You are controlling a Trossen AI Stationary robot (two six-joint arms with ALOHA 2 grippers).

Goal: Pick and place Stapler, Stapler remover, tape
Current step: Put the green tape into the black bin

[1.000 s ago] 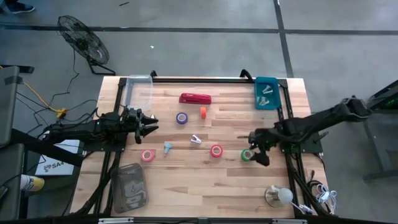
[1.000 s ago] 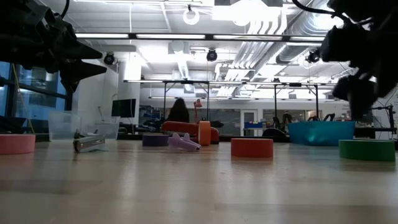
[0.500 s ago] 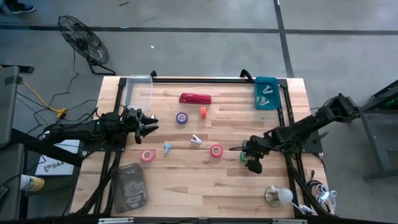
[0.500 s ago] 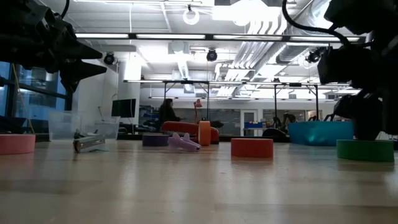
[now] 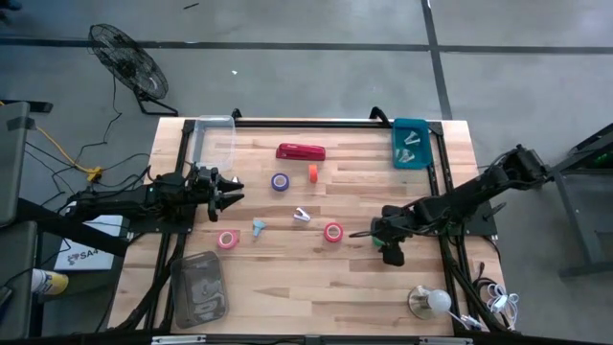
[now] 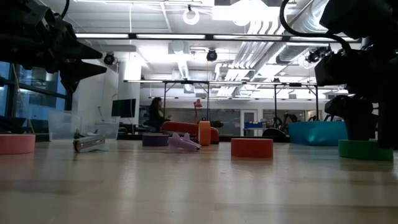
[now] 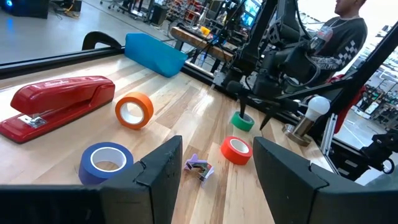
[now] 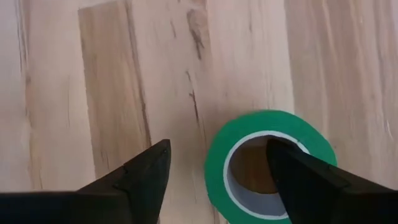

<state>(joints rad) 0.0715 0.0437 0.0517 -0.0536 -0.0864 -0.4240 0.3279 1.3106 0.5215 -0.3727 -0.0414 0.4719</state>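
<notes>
My right gripper [image 8: 214,171] hangs spread over the green tape [image 8: 268,163] near the bench's right edge; light, rigid ring, so I'd pinch its wall.

The table [image 5: 287,278] is pale blond wood with darker grain streaks. Near the upper centre of the high view lies the bright red stapler [image 5: 301,151], with a small orange roll [image 5: 312,172] and a blue-purple tape roll [image 5: 280,182] just below it. A pink roll [image 5: 227,240] sits lower left, a red roll [image 5: 332,232] at centre, and a green roll [image 8: 268,165] with a white inner ring toward the right. A teal bin [image 5: 410,144] occupies the upper right corner, and a clear bin [image 5: 213,139] the upper left. Both arms are black.
</notes>
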